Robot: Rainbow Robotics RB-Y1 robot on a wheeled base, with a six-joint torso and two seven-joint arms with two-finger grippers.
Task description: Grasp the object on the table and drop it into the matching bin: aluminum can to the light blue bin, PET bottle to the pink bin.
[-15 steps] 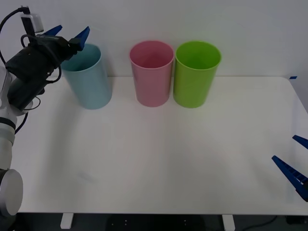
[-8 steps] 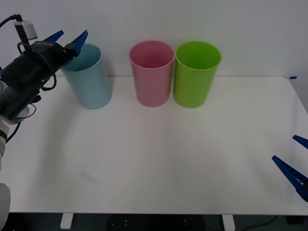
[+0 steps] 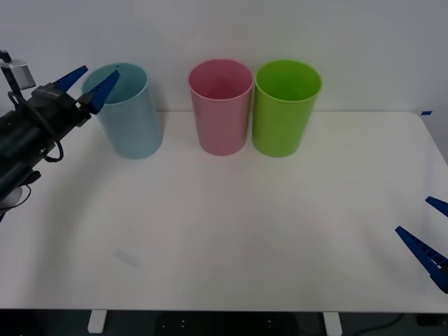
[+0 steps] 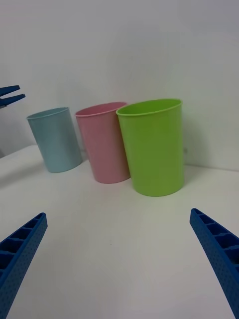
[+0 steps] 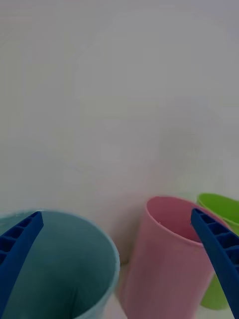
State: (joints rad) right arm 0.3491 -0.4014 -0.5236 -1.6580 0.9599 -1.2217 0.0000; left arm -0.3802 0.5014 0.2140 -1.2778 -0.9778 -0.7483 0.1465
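Three bins line the far edge of the white bench (image 3: 231, 231) against a plain white wall: light blue bin (image 3: 129, 115), pink bin (image 3: 220, 105), green bin (image 3: 285, 105). Left hand (image 3: 87, 84) hovers wide open beside the light blue bin's rim. Right hand (image 3: 428, 234) waits wide open at the near right.

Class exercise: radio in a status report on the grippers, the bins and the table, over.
Left gripper open, empty, beside light blue bin rim. Right gripper open, parked at table edge. Nothing obstructing.

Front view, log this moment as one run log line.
left gripper: open, empty, at blue bin rim | right gripper: open, parked at table right edge | pink bin: upright
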